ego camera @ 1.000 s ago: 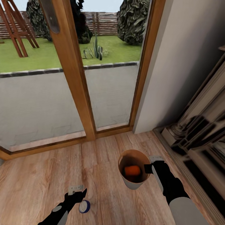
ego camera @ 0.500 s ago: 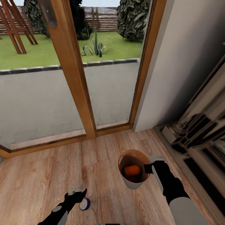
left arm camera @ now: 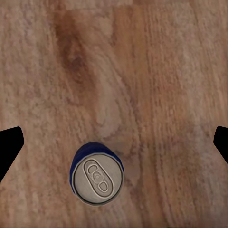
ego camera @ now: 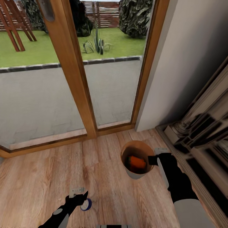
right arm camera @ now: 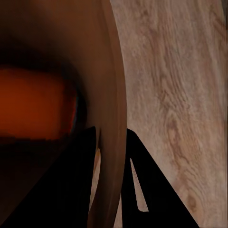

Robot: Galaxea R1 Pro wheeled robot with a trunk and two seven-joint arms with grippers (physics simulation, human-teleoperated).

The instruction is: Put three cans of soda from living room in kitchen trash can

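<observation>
Head view: right gripper pinches the bin rim at 3 o'clock, orange can inside; left gripper wide open over blue can.

A wood-framed glass door meets plank floor, lawn beyond, grey wall beside.

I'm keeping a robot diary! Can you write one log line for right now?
right gripper: shut on trash can rim | orange can: inside | left gripper: open over blue can | blue can: upright on floor
</observation>
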